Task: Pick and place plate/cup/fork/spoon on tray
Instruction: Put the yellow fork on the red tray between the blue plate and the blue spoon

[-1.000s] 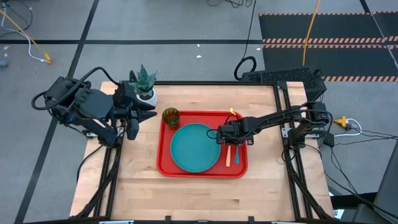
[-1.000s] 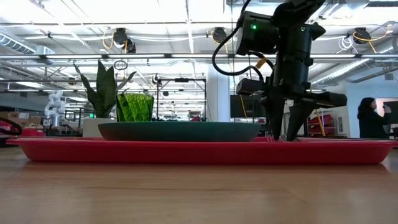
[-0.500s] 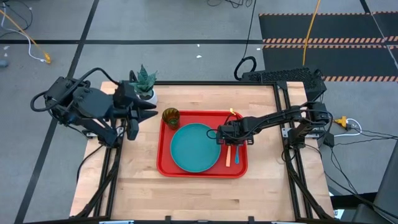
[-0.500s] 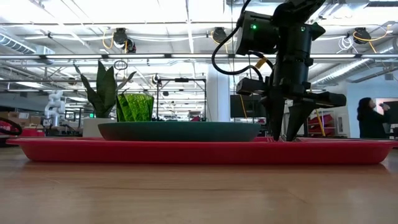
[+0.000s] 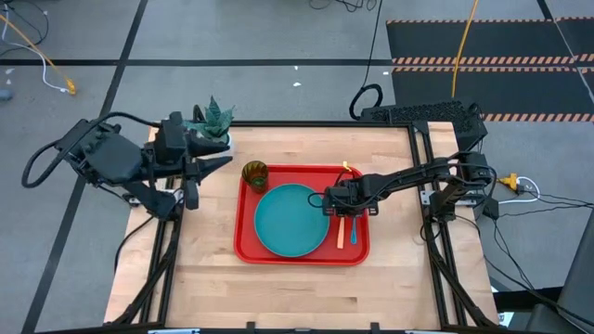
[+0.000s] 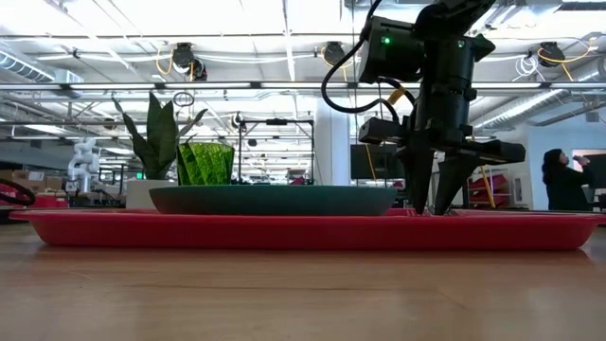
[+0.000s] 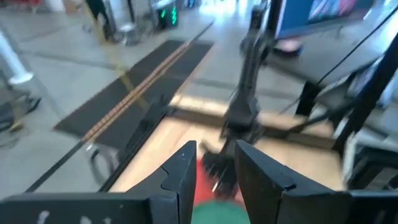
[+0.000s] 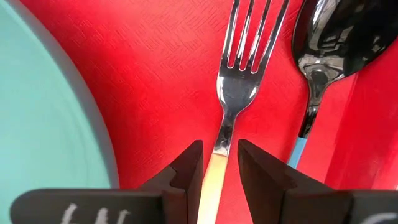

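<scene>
The red tray (image 5: 243,243) lies in the middle of the table. On it rest the teal plate (image 5: 290,219), the green cup (image 5: 255,173) at its far left corner, and the orange-handled fork (image 5: 341,232) beside the blue-handled spoon (image 5: 352,227) on its right side. My right gripper (image 5: 336,206) points down over the fork (image 8: 239,81), open by a narrow gap, one finger on either side of the fork's neck (image 8: 219,146). The spoon's bowl (image 8: 329,37) lies next to it. My left gripper (image 5: 215,172) is open and empty above the table's left edge. My right gripper comes from above, pointing down, with its fingers (image 8: 186,165) across the fork where the neck meets the handle. The fork lies flat on the tray. I cannot tell whether the fingers touch it.
A white pot with a green plant (image 5: 215,125) stands at the table's far left, beside my left arm. Bare wood lies in front of the tray (image 6: 303,230) and to its left. A person stands in the room far behind (image 6: 554,180).
My left arm has risen a little and turned near the table's left edge, still open.
</scene>
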Robot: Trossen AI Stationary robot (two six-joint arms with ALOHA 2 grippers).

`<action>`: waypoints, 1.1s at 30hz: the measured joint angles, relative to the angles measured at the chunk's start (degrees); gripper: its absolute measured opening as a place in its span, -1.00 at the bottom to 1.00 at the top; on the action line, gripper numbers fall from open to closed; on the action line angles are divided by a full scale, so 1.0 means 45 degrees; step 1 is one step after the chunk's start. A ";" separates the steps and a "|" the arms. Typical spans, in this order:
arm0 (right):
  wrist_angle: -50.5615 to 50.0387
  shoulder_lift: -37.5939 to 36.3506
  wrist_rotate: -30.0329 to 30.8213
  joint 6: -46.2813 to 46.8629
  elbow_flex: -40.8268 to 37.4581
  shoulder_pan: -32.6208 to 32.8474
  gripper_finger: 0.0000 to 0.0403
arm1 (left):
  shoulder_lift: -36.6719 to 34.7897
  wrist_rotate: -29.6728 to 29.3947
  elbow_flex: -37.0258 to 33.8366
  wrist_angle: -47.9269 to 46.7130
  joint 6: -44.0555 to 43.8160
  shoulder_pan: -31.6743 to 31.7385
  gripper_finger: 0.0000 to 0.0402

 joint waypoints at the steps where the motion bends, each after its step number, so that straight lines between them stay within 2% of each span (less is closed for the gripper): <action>1: 0.0000 0.0000 0.0000 -0.0018 0.0000 0.0000 -0.54 | -0.0017 -0.0058 0.0005 -0.0679 -0.0360 0.0000 -0.44; 4: 0.0007 0.0000 -0.0002 -0.0035 0.0000 0.0000 -0.54 | 0.0000 -0.0325 -0.0010 -0.3260 -0.2231 0.0005 -0.44; 6: 0.0044 0.0000 0.0000 -0.0043 0.0000 0.0000 -0.54 | 0.0041 -0.0620 -0.0205 -0.3924 -0.3123 0.0008 -0.44; 18: -0.0184 0.0000 -0.0049 -0.0492 0.0000 0.0000 -0.54 | -0.0003 -0.0739 -0.1315 -0.2498 -0.3252 -0.0262 -0.44; 33: -0.0206 0.0285 -0.0334 -0.0126 0.0002 0.0005 -0.54 | -0.0027 -0.0740 -0.1394 -0.1850 -0.3036 -0.0253 -0.44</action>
